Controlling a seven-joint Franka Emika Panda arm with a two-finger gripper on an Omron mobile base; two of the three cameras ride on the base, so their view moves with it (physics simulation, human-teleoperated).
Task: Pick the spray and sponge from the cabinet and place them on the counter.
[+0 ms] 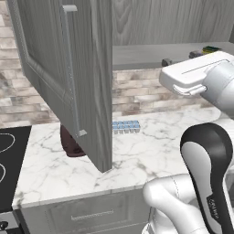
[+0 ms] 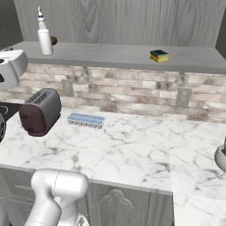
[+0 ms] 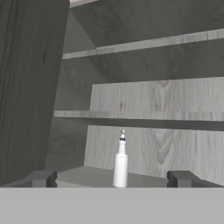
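Cabinet (image 1: 68, 82) door swung wide open toward the room, long bar handle (image 1: 71, 68) running down its face. Inside, on the grey inner shelf (image 2: 114, 55): spray (image 2: 44, 37) standing upright near the shelf's left end, close to the front edge; sponge (image 2: 159, 56) lying flat toward the right end, green layer on top, well apart from the spray. Small dark round thing just behind the spray, too small to identify.

Tool (image 3: 112, 179) spread wide, pinching nothing, fingertips (image 3: 41, 178) rising on either side of the hand view with the spray (image 3: 120, 164) upright between them but farther off, not touching.

On the tabletop (image 2: 132, 150): dark toaster (image 2: 39, 111) near the left end, by the black stovetop (image 1: 11, 160); pale blue ice-cube tray (image 2: 86, 119) just to its right, close to the back edge along the brick wall (image 2: 132, 90). White bowl-like thing (image 2: 220, 156) cut off at the right border, not identifiable. Grey drawers (image 1: 87, 215) under the front edge.
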